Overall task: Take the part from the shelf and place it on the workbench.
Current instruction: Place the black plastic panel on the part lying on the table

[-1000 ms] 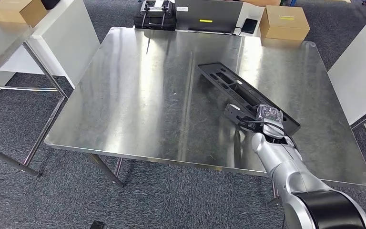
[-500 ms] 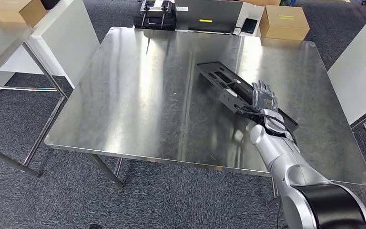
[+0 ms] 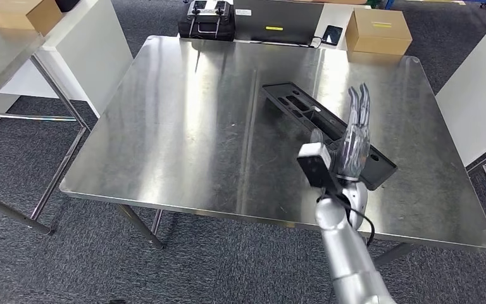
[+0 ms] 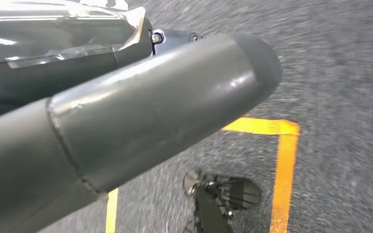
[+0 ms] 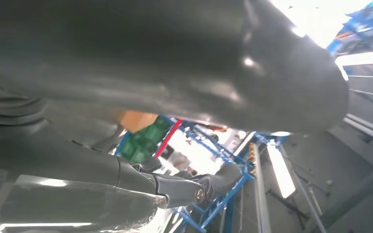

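One steel desk (image 3: 183, 139) with one long black part (image 3: 304, 111) lying on it; two cardboard boxes, one (image 3: 378, 30) past the desk's far right corner and one (image 3: 24, 12) at the far left; one black case (image 3: 206, 20) beyond the far edge; one dark phone (image 3: 331, 34) beside the nearer box; one right hand (image 3: 352, 142) raised over the part; one left hand (image 4: 126, 116) above grey floor.

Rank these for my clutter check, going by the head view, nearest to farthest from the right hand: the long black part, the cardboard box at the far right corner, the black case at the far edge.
1. Long black part, on the workbench directly behind the raised right hand.
2. Cardboard box, beyond the far right corner.
3. Black case, past the far edge, further left.
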